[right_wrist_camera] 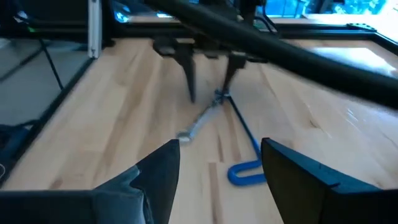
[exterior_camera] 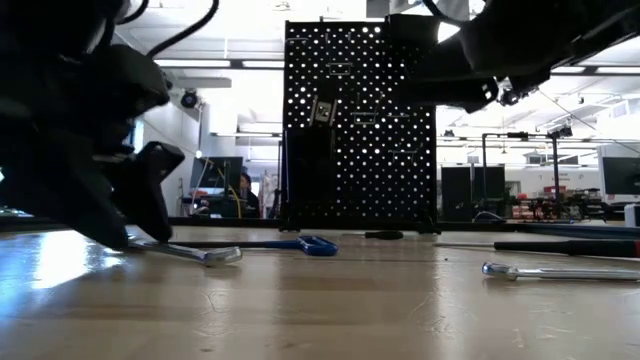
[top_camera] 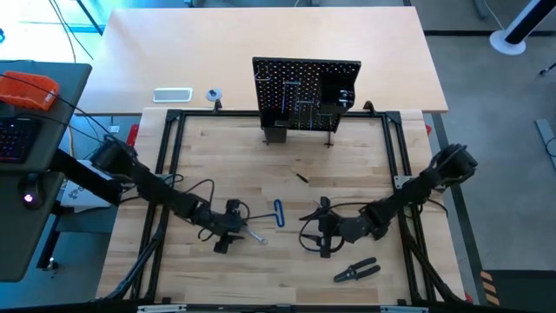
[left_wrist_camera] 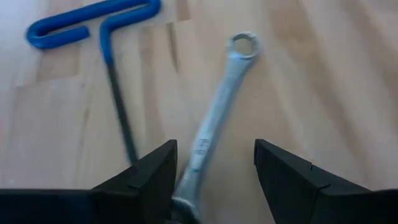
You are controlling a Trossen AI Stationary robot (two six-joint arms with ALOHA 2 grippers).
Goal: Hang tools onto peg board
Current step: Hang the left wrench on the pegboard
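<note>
one peg board (top_camera: 307,94) stands upright at the far middle of the counter (top_camera: 261,165), with several small tools hanging on its face and a black bin on its right side. four loose tools are countable on the wood. one silver wrench (top_camera: 253,234) lies near the left-centre, its long axis slanting from the left hand out toward the near right, ring end pointing away from the hand. one blue-handled bent key (top_camera: 278,212) lies just right of it, running left-to-right with the blue handle at the right end. one pair of black-handled pliers (top_camera: 356,271) lies at the near right, slanting, well apart from the others. one small dark piece (top_camera: 301,178) lies alone in the middle, too small to name.

the left hand (top_camera: 228,233) is low over the left end of the wrench, fingers (left_wrist_camera: 146,180) spread with the shaft between them, not clenched on it. the right hand (top_camera: 323,230) hovers right of the key, fingers (right_wrist_camera: 155,177) spread wide and empty.
</note>
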